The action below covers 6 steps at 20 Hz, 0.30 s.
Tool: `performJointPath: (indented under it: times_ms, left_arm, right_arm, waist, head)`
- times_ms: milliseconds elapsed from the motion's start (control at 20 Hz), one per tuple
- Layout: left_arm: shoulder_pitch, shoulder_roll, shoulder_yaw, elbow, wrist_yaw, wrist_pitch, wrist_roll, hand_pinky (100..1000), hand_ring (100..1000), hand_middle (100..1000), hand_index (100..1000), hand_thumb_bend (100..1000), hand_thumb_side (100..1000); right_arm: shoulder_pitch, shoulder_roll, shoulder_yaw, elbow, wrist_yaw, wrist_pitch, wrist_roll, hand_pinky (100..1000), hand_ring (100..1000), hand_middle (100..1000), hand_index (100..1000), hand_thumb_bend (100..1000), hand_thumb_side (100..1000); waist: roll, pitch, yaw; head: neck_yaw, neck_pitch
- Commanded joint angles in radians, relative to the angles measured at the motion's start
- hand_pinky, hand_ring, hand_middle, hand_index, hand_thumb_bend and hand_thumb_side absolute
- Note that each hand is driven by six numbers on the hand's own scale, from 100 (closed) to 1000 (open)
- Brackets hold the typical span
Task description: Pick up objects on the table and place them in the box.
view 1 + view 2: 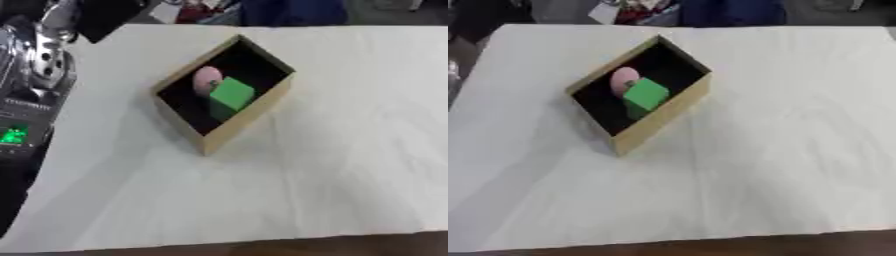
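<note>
White table [350, 175] is bearing a tan cardboard box [249, 117] holding a green block [231, 94] touching a pink, perhaps egg-shaped object [206, 79]; state of the hands untellable.

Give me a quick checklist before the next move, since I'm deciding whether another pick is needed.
1. Box upright, open: ok.
2. Green block inside the box: ok.
3. Pink thing inside, beside the block: ok.
4. Items left on the table: none visible, ok.
5. Robot's hands: cannot tell.
6. Left arm apart from the box: ok.
</note>
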Motion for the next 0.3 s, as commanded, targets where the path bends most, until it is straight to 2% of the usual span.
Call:
performJointPath:
  times_ms: [50, 200, 300]
  left_arm:
    - [0.036, -0.003, 0.046, -0.019, 0.147, -0.066, 0.242, 783, 730, 697, 922, 236, 1000]
    - [0.103, -0.019, 0.064, -0.019, 0.268, -0.165, 0.416, 755, 691, 668, 897, 258, 1000]
    - [0.152, -0.04, 0.079, -0.019, 0.311, -0.249, 0.5, 744, 682, 666, 898, 274, 1000]
  right_arm:
    - [-0.006, -0.011, -0.017, -0.02, -0.019, -0.004, -0.012, 971, 983, 618, 872, 100, 737]
    - [-0.003, -0.009, -0.021, -0.021, -0.035, -0.01, -0.019, 969, 982, 618, 873, 100, 726]
    - [-0.001, -0.005, -0.022, -0.024, -0.056, -0.019, -0.026, 967, 982, 617, 875, 100, 716]
  waist:
    - [-0.005, -0.018, 0.002]
    - [-0.007, -0.015, 0.004]
    - [-0.009, -0.013, 0.005]
  head:
    - [-0.001, -0.012]
    - [-0.006, -0.013]
    - [-0.009, -0.016]
